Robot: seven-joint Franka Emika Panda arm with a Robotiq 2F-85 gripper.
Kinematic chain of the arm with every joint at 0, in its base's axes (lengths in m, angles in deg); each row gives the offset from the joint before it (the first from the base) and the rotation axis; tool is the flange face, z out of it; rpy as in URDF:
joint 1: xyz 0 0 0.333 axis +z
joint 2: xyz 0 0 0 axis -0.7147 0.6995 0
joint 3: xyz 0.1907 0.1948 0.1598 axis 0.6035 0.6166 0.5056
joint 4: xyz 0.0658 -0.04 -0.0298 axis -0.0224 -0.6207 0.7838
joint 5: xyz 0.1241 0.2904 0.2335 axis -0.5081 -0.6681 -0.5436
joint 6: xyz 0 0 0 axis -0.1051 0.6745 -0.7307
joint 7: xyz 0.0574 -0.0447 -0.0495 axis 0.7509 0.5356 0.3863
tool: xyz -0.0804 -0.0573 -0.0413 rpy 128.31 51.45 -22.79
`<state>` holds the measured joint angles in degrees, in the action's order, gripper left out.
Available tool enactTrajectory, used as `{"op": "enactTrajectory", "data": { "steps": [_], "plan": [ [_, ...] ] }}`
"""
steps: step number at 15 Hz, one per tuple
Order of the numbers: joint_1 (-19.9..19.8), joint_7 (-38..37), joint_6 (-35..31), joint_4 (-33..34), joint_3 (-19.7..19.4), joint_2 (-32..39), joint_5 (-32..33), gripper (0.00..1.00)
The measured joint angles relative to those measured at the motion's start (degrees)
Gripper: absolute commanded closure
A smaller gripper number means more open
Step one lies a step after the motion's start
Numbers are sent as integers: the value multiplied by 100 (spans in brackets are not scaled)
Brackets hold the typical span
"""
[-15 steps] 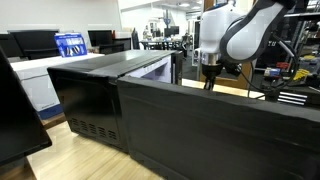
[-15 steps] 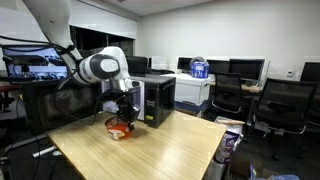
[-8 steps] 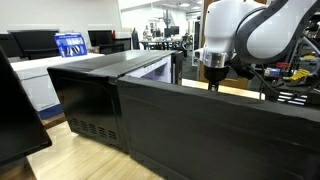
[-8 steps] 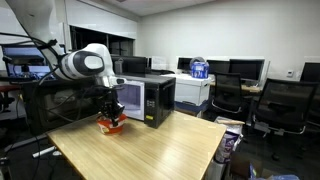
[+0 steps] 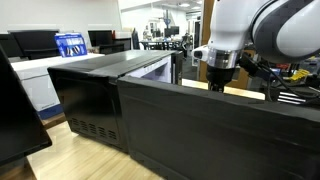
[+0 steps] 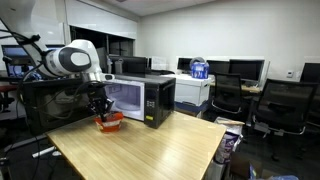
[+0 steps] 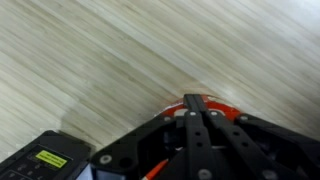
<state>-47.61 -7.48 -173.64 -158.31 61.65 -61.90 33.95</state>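
Your gripper (image 6: 103,112) is clenched on the rim of the red bowl (image 6: 111,123), low at the wooden table (image 6: 150,150), just beside the microwave (image 6: 150,98); hold it level and move slowly

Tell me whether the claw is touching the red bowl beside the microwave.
Touching. The wrist view shows the claw shut, with its tips pinched on the red bowl at the rim.

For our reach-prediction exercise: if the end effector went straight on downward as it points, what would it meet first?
Likely the red bowl pinched at its tips, then the wooden table just below; depth is unclear.
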Motion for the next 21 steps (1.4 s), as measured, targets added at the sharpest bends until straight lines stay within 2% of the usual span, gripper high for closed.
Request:
{"op": "enactTrajectory", "data": {
  "steps": [1,2,3,4,6,9,12,14,15,16,18,19,21],
  "plan": [
    [24,300,-44,-92,32,-82,-68,100],
    [63,631,-58,-183,48,-166,-159,74],
    [100,944,-59,-279,58,-258,-205,72],
    [138,1272,-58,-397,63,-375,-211,49],
    [177,2189,-56,-723,55,-740,-205,44],
    [179,2961,-116,-678,36,-850,62,21],
    [149,3489,-390,-723,1,-869,442,3],
    [138,3921,-714,-715,-44,-815,642,0],
    [120,4406,-1283,-714,-114,-668,905,0],
    [118,4455,-1340,-714,-122,-630,914,0],
    [358,5060,-1550,-732,-352,-439,758,0],
    [634,5650,-1743,-731,-586,-164,448,0],
    [751,5916,-1935,-725,-685,25,348,0]
  ]
}}
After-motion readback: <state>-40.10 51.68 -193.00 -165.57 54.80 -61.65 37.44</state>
